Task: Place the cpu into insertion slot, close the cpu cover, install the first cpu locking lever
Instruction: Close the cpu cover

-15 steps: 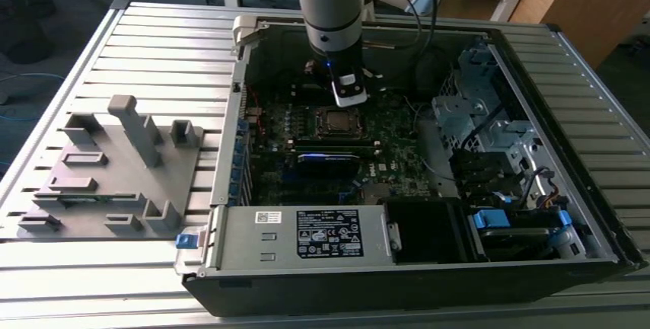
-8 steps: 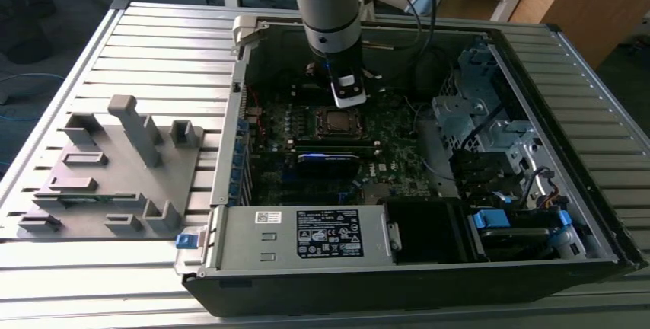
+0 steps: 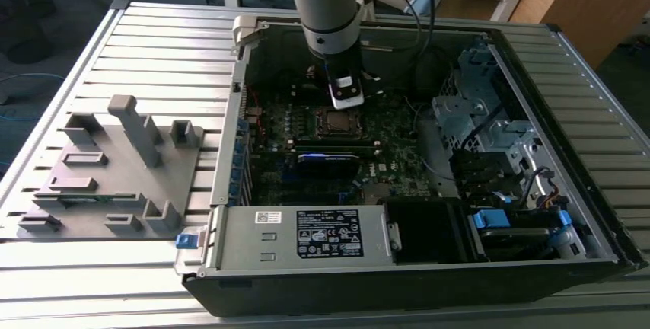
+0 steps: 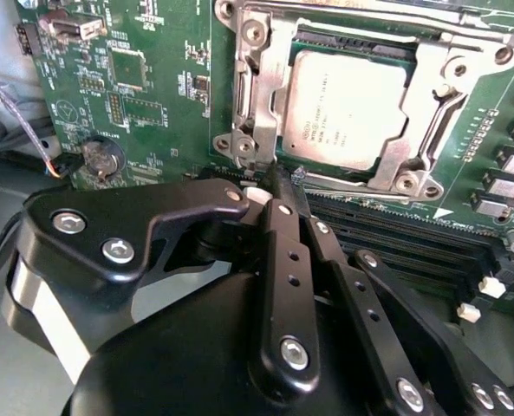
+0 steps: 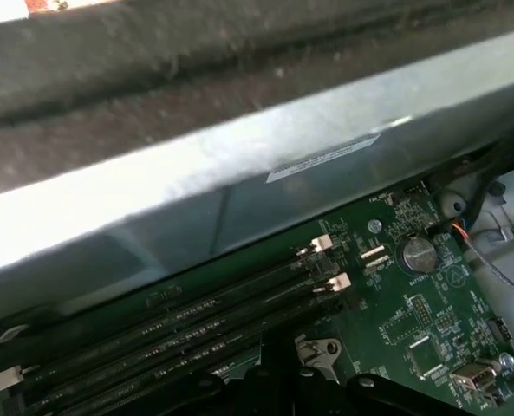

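The cpu (image 4: 348, 108), a flat silver-grey square, lies in the socket on the green motherboard. The cpu cover (image 4: 255, 95), a silver frame, lies down flat around it. A thin wire locking lever (image 4: 361, 185) runs along the socket's near edge, and its hooked end (image 4: 297, 173) sits right beside my fingertips. My gripper (image 4: 278, 184) has its black fingers drawn together at that socket corner, with nothing visibly between them. In the exterior view the gripper (image 3: 346, 103) hangs just above the socket (image 3: 336, 121) inside the open computer case.
Black memory slots (image 4: 413, 247) run beside the socket, close under the fingers. A coin battery (image 4: 99, 156) and small connectors sit further off. The case's metal wall (image 5: 239, 199) stands past the memory slots. A grey fixture plate (image 3: 106, 173) lies on the exterior view's left, outside the case.
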Action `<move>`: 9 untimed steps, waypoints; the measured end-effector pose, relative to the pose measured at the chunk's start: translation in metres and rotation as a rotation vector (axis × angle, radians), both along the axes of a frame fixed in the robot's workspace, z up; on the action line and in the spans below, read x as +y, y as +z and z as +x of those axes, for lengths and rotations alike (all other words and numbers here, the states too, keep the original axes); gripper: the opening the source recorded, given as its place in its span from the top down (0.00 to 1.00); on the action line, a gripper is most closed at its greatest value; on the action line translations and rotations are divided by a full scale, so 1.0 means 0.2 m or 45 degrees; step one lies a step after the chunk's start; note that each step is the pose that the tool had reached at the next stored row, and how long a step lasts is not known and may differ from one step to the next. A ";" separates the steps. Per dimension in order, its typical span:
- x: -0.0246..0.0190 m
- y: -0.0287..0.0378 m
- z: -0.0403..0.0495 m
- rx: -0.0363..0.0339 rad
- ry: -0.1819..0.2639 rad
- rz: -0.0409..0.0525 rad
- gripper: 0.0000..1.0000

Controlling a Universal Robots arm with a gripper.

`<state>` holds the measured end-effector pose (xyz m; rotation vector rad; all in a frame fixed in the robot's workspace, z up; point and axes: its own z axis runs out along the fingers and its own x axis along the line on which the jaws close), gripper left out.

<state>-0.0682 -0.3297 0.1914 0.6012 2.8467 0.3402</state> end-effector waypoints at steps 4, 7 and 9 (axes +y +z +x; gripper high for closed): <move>0.000 0.000 -0.002 0.0000 -0.004 0.000 0.90; 0.001 0.007 -0.003 0.0000 -0.005 0.000 0.90; 0.001 0.015 -0.004 -0.0001 -0.005 0.000 0.90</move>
